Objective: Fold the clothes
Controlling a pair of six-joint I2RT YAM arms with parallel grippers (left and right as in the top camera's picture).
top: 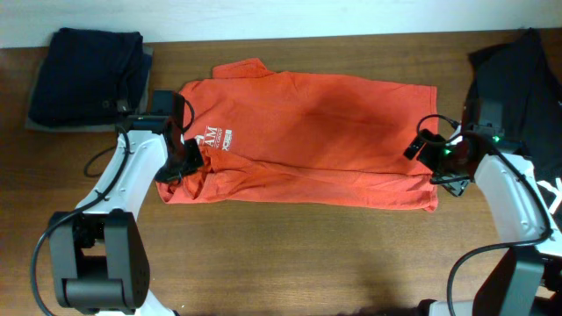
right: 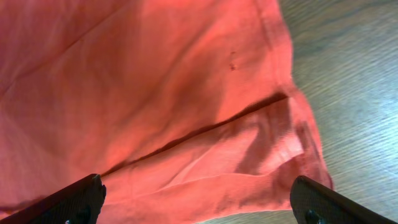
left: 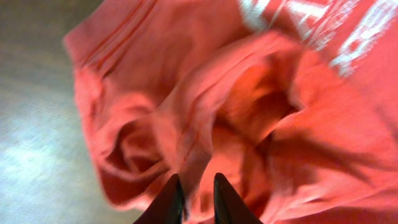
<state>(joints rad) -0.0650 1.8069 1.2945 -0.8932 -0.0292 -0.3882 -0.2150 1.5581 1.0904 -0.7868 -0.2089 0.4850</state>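
Red-orange T-shirt [top: 307,132] mid-table, spread crosswise on brown wood table [top: 290,254], collar end toward left arm, hem end toward right arm. White lettering [top: 215,138] on chest, facing up, just beside left gripper [top: 187,160]. Long crease line running lengthwise near front edge. Sleeve area at left end bunched and wrinkled. Left gripper low at that bunched corner. From left wrist view: jaws only a narrow slit apart, crumpled fabric right ahead of tips. Cannot tell whether any cloth is pinched between. Right gripper [top: 432,165] at hem end, over near right corner of shirt, jaws spread wide, nothing between, holding nothing. From right wrist view: flat shirt below with one diagonal fold line, hem corner lying on wood. Stack of dark navy folded garments [top: 83,75] at far left corner of table, apart from shirt. Black garment [top: 518,79] at far right, beyond right arm, apart from shirt.
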